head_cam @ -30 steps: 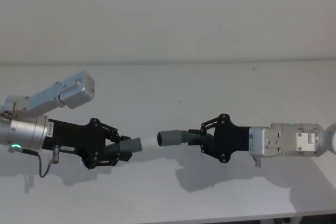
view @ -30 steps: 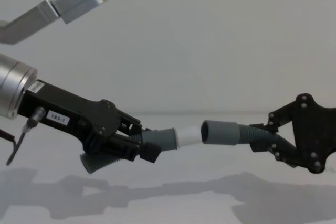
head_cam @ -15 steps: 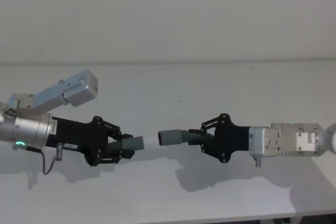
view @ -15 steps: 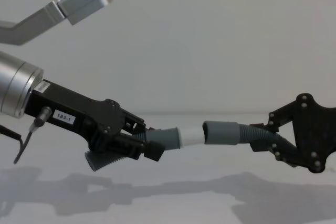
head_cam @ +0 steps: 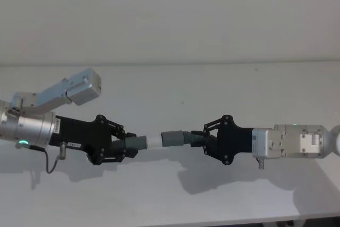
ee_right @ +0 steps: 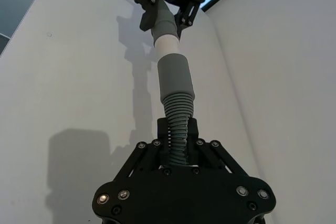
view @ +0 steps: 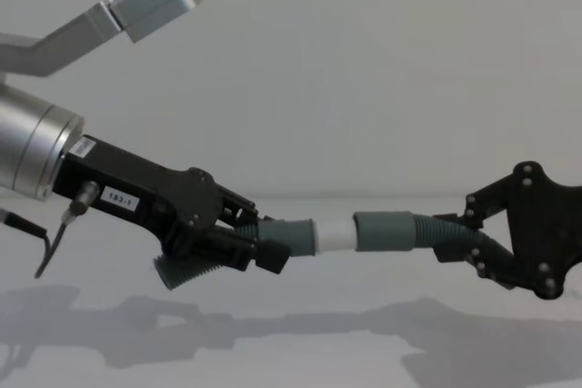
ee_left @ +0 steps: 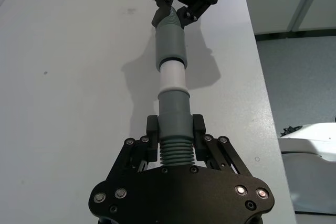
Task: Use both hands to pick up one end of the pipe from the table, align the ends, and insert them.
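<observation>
The joined pipe (head_cam: 159, 141) is hanging above the counter (head_cam: 175, 86), spanning between the left end effector (head_cam: 129, 146) and right end effector (head_cam: 197, 140); open counter is lying around it.

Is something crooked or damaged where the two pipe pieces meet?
Nothing stands out. The white tip of the left claw's piece lines up straight with the grey cuff held by the right claw; no damage shows.

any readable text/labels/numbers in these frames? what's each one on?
"183-1": my best reading of a small white label on the black body of the left gripper, chest view; the digits are small.
A label on the left wrist in the head view: too small to read.
I can make out no other text.
</observation>
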### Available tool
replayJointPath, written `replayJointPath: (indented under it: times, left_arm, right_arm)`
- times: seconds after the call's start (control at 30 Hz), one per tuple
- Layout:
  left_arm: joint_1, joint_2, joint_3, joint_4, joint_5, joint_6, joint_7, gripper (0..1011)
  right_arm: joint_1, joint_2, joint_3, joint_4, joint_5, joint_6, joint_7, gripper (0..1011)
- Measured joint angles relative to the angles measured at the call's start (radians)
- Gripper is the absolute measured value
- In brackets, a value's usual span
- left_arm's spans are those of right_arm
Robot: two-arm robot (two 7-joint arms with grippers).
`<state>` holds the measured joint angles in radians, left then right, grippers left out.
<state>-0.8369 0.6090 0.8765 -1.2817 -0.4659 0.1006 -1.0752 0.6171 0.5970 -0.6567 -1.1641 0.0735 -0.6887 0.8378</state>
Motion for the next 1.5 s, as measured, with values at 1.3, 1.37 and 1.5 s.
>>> replayJointPath:
  times: [1.3, 1.37, 1.5]
  left_arm:
    - [-0.038, -0.054, 0.021, 0.06, 0.007, -0.009, -0.017, 346]
    - [-0.04, -0.057, 0.022, 0.063, 0.007, -0.009, -0.018, 346]
    - [-0.046, -0.066, 0.027, 0.076, 0.006, -0.009, -0.025, 346]
  right_arm:
    - [0.0, 0.0, 0.0, 0.0, 0.0, 0.0, 0.0, 157]
    - [0.0, 0.0, 0.0, 0.0, 0.0, 0.0, 0.0, 157]
    - [0.0, 0.0, 0.0, 0.0, 0.0, 0.0, 0.0, 157]
